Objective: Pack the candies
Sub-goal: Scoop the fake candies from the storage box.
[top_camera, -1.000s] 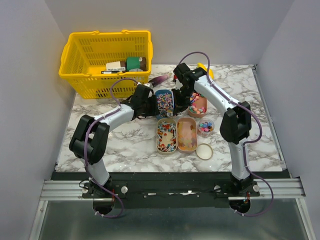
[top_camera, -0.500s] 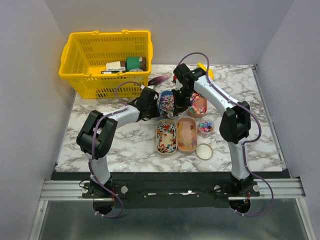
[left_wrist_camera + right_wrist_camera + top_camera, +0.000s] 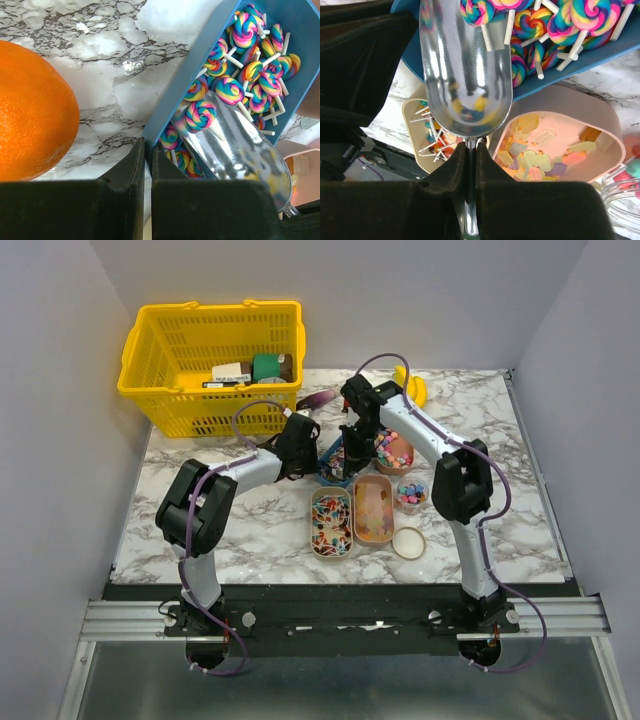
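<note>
Because tray could slide under scoop, am clamping left gripper [image 3: 147,172] shut on near wall of blue tray [image 3: 175,95], bracing it. Right gripper [image 3: 470,160] is pinching handle of metal scoop [image 3: 465,75], holding bowl ahead among lollipop candies [image 3: 555,30] in tray; one is lying on scoop lip.

Top view: both arms crowd over the blue tray [image 3: 333,462], covering most of it and every fingertip. The candies [image 3: 331,520] are too small to tell apart. The bananas [image 3: 408,382] are half hidden behind the right arm. A purple item [image 3: 318,400] beside the basket [image 3: 150,360] cannot be identified.

Left wrist view: the orange [image 3: 30,110] is cut by the left edge and covered below by the left hand [image 3: 147,155]. The tray's corner is lost between its fingers.

Right wrist view: the scoop [image 3: 465,70] handle's end shows between the right hand's fingers. A beige tub [image 3: 412,112] is mostly covered. A clear jar [image 3: 625,200] is cut off at the corner.
</note>
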Action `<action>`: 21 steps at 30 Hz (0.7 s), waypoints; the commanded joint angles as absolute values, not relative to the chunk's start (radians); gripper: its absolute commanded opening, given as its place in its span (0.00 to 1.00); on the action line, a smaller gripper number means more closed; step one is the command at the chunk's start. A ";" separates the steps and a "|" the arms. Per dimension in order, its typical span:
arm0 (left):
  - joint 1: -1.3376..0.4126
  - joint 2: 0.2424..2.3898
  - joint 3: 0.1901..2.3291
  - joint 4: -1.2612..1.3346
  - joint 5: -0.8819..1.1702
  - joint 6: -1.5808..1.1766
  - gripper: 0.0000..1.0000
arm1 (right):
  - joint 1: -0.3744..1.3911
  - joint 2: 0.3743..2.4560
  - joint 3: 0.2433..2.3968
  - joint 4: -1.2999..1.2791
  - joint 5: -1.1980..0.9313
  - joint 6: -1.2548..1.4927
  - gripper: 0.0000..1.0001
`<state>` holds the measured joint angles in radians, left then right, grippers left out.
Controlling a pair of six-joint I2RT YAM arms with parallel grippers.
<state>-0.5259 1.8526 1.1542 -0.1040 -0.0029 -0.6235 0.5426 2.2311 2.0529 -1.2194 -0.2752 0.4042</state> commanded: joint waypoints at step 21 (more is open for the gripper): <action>-0.632 1.882 1.210 -0.316 -0.293 -0.732 0.00 | 0.485 2.197 1.963 -1.138 -0.610 0.812 0.01</action>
<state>-0.6056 1.8580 1.1976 -0.2062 -0.1757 -0.7193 0.4816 2.1746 1.9339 -1.1400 -0.5285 0.7734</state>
